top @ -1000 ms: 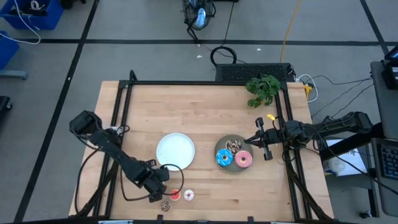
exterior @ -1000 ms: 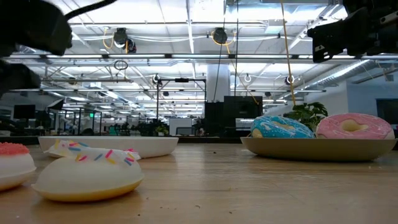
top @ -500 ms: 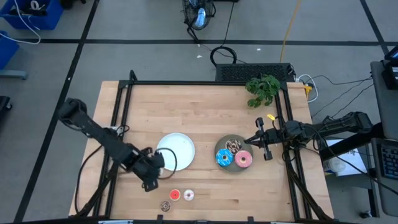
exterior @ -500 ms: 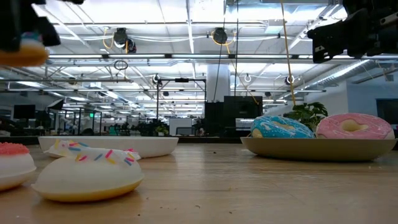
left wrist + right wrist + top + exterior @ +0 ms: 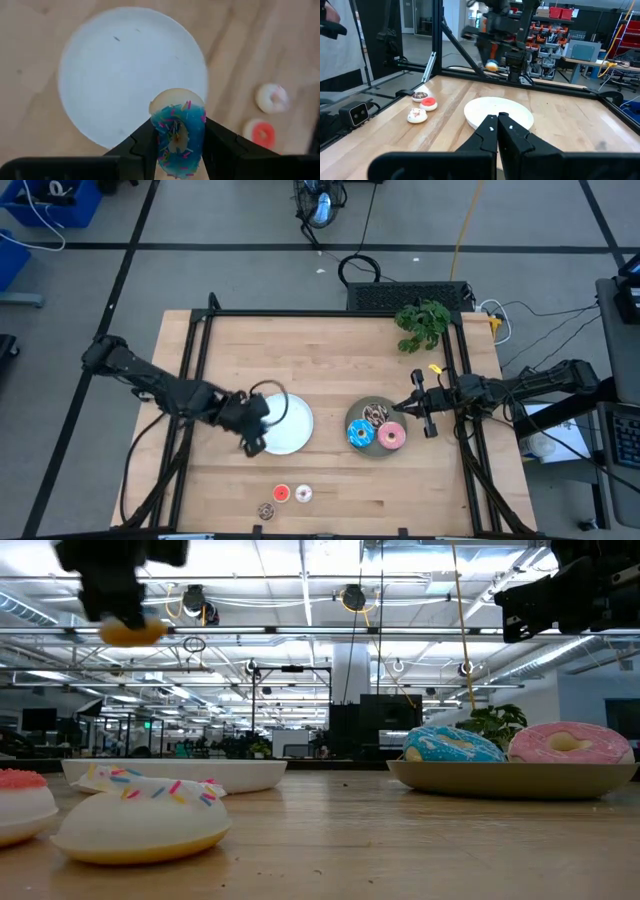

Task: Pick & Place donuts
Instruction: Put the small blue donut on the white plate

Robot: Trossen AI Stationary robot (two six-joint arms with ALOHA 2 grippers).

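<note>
My left gripper (image 5: 254, 442) is shut on a mini blue donut (image 5: 177, 137) with sprinkles, high over the near left rim of the white plate (image 5: 285, 423). In the low view the donut (image 5: 133, 632) hangs under the gripper, well above the table. Three more mini donuts lie flat on the table near its front edge: red (image 5: 281, 494), pale (image 5: 303, 494) and brown (image 5: 265, 510). The grey plate (image 5: 362, 448) carries the blue-iced (image 5: 359, 434), pink-iced (image 5: 391, 436) and drizzled brown (image 5: 375, 415) donuts. My right gripper (image 5: 498, 122) waits shut and level at the grey plate's right side. My left gripper pinches the mini blue donut by two opposite outer sides (image 5: 156, 137) between its two fingers. The fingers (image 5: 220, 145) slant down from the table's left. The donut is lifted clear, its iced face toward the wrist and its pale underside (image 5: 175, 96) toward the plate.
A green plant (image 5: 424, 323) stands at the far right corner. Black frame rails (image 5: 195, 360) run along the table's left, far and right sides. Bare wood lies between the two plates and across the far half of the table.
My left gripper has risen and swung from beside the mini donuts at the front edge toward the far edge, ending over the white plate's near left rim. It has turned somewhat on the way. The blue mini donut has gone with it, clear of the table.
</note>
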